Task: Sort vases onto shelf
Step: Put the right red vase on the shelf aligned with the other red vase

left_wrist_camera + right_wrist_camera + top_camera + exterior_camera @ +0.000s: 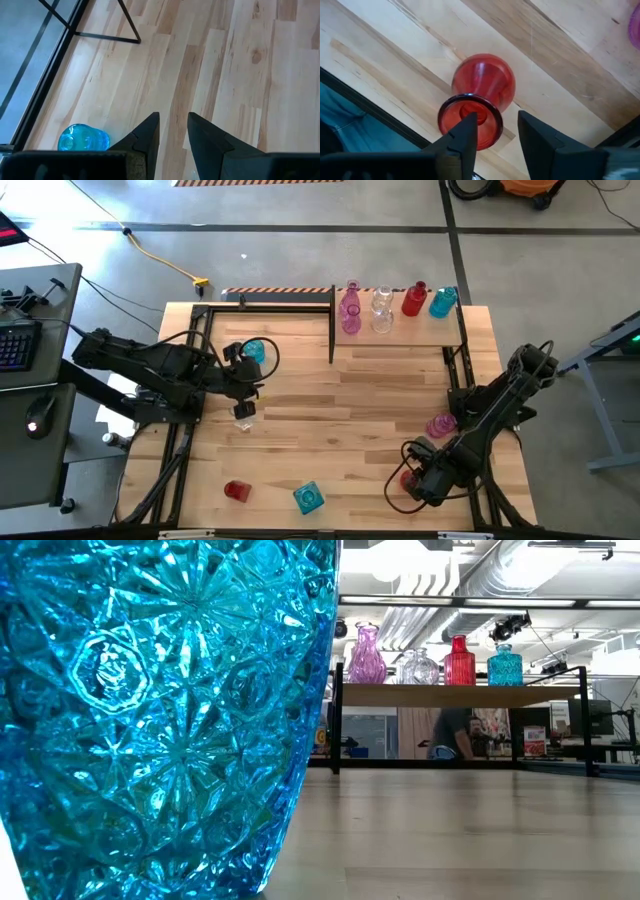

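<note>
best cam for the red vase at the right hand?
Right wrist view: the red vase is near the middle of the frame, one finger of the right hand inside its mouth. High view shows only a red sliver. Low and left wrist views: nothing.

Teal cut-star vase (160,710) glitters; shelf (460,695) pale wood, carrying pink (366,658), clear (418,667), red (459,662), teal (505,666) vases.

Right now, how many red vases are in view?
3. One on the shelf, at; one near the table front-left edge; one at the right tool, at. Arms may hide others.
</note>
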`<action>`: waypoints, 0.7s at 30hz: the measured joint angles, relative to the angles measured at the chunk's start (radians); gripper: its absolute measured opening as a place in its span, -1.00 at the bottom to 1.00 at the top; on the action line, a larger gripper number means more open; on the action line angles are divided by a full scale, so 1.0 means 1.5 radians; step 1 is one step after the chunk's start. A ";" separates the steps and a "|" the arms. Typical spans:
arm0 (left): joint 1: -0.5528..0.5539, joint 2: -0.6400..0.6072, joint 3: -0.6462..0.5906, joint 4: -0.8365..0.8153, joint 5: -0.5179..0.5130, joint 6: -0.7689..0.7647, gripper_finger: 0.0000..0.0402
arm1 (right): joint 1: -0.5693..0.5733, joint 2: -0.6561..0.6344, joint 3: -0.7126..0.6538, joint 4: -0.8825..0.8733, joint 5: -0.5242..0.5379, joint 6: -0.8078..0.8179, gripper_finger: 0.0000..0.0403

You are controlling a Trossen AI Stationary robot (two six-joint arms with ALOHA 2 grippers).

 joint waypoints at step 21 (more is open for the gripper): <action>0.000 0.000 0.000 0.000 0.000 0.000 -0.55 | -0.002 0.000 0.000 0.005 0.009 -0.034 -0.99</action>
